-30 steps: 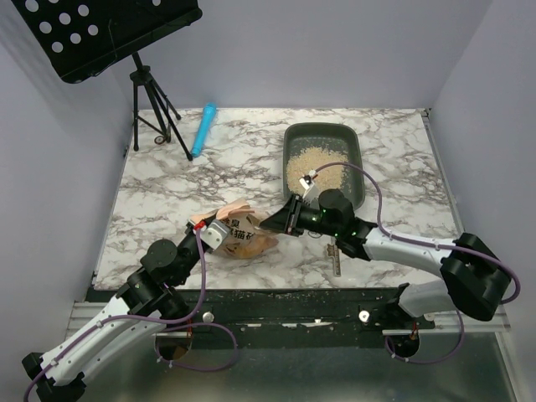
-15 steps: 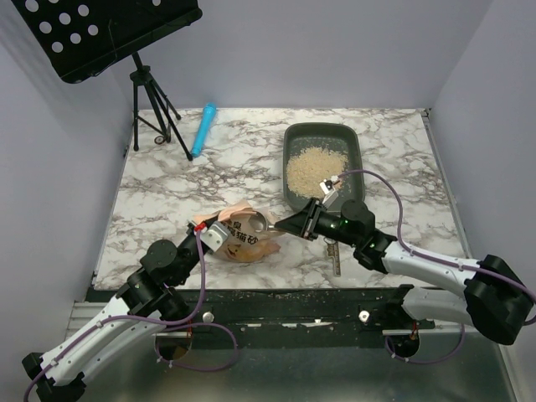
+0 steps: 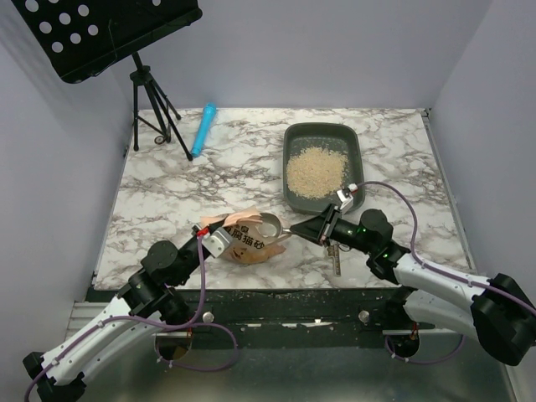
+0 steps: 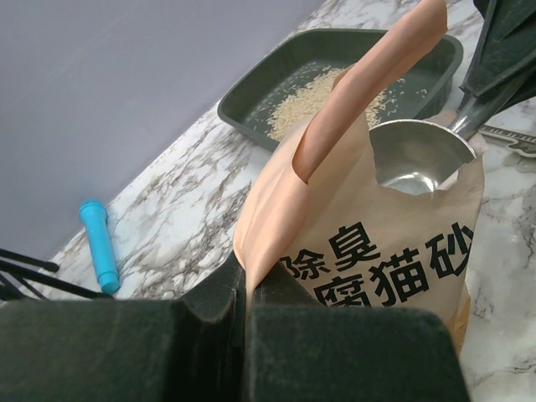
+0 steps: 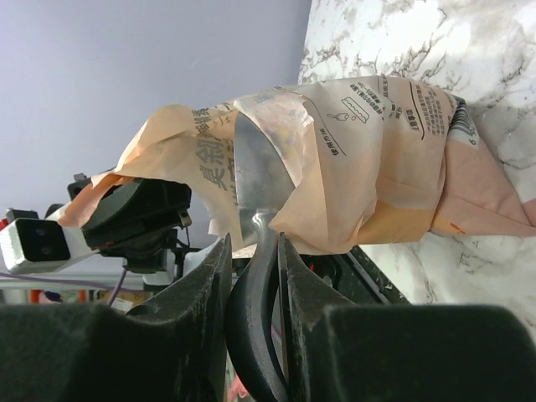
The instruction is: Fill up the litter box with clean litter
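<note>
Right gripper [image 3: 308, 229] clamps the black handle of a silver metal scoop [image 3: 270, 224], just in front of the box it serves. That dark grey-green, shallow rectangular plastic litter box [image 3: 322, 128] lies on the far right part of the white-and-grey marbled table [image 3: 167, 193]. Its long axis runs from the arms' side toward the back wall, with one short end facing the right arm. Pale beige, sand-like clean litter [image 3: 316, 172] forms a loose pile in the box's middle. Nearer the arms and to the left, the scoop lies roughly crosswise, handle out to the right. Its round bowl sits to the left, inside the open mouth of a crinkly orange-pink printed bag [image 3: 251, 243]. Left gripper [image 3: 219, 239] is pinched tight on the bag's upper edge. Well apart, at the table's far left, a blue plastic tube [image 3: 203, 128] lies slanted beside the tripod foot of a black perforated music stand [image 3: 100, 29].
</note>
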Available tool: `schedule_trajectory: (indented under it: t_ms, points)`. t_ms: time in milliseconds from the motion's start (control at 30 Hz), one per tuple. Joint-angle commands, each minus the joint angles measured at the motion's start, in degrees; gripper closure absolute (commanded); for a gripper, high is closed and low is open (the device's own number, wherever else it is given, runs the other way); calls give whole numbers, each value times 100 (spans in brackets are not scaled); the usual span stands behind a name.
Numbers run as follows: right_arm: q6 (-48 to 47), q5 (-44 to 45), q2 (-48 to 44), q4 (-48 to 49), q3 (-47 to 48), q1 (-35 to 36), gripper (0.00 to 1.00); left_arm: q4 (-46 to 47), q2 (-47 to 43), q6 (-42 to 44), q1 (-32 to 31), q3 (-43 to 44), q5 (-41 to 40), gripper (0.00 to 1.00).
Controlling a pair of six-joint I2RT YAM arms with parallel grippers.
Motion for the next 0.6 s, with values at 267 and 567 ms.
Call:
schedule_trajectory:
  t_ms: [267, 567]
  points:
    - [898, -346, -192, -410, -159, -387, 100, 1364, 169, 163, 29, 12, 309, 100]
    - [713, -706, 169, -490, 167, -395, 100, 1206, 740, 110, -305, 65, 757, 100]
